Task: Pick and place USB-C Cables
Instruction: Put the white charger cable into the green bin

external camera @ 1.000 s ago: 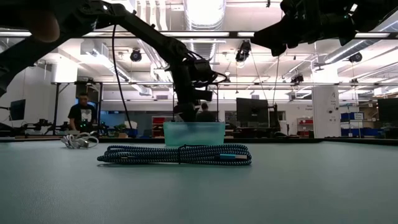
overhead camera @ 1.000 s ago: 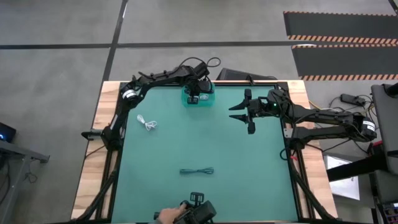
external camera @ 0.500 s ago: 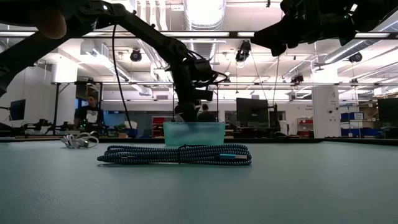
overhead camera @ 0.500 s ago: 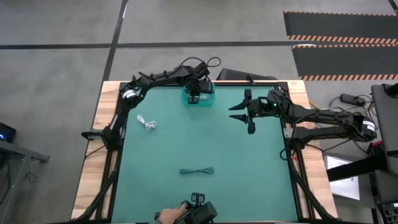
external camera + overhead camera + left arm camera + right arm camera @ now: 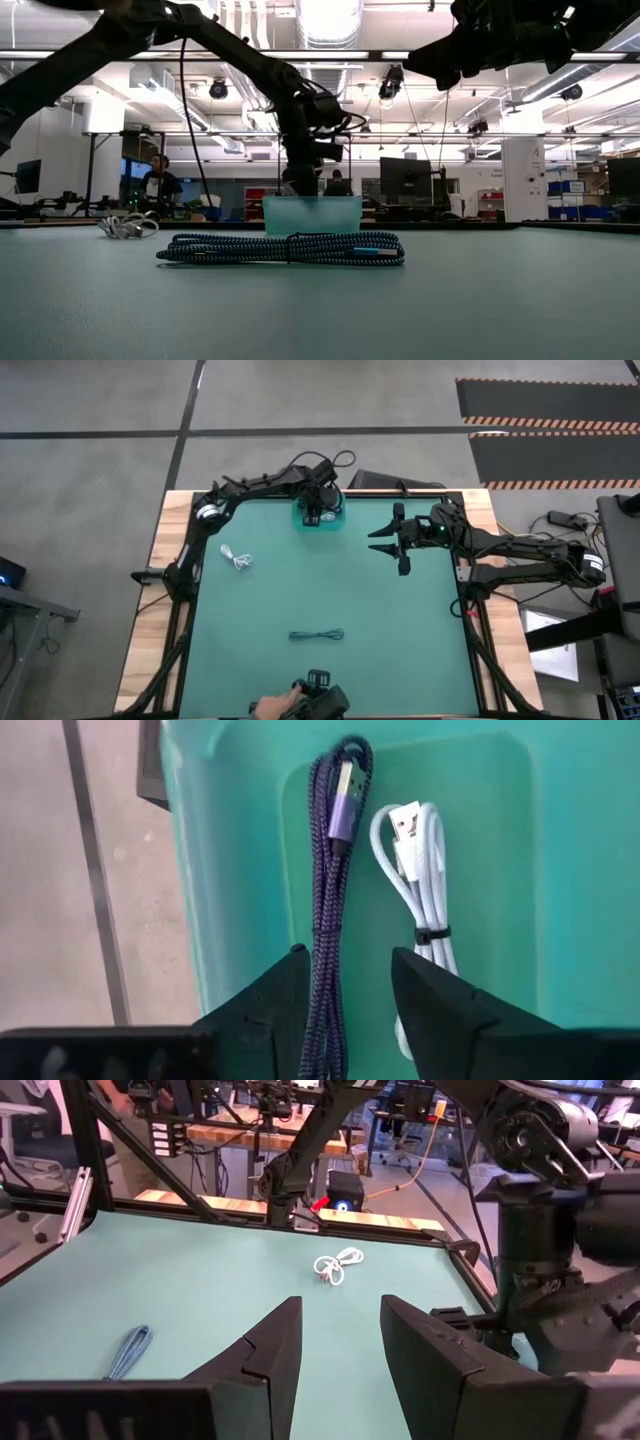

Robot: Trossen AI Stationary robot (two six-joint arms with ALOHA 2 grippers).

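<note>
My left gripper (image 5: 348, 955) hangs open over a teal bin (image 5: 230, 870) at the table's far edge (image 5: 335, 518), pointing steeply down. On the bin's floor lie a purple braided cable (image 5: 335, 850), running between the two fingers, and a tied white cable (image 5: 420, 870) beside it. A white bundled cable (image 5: 237, 559) lies on the green mat at the left. A dark braided cable (image 5: 317, 635) lies near the front middle. My right gripper (image 5: 375, 541) waits open and level above the mat's far right, with nothing between its fingers (image 5: 340, 1330).
A person's hand (image 5: 268, 707) holds a dark device (image 5: 320, 695) at the table's near edge. The mat between the bin, the two loose cables and the right arm is bare. In the low view people stand in the room beyond the table (image 5: 160, 185).
My left gripper has opened and begun to rise slightly; my right arm has kept still. In the room beyond the table, a person seen in the low view has walked a little toward the right.
</note>
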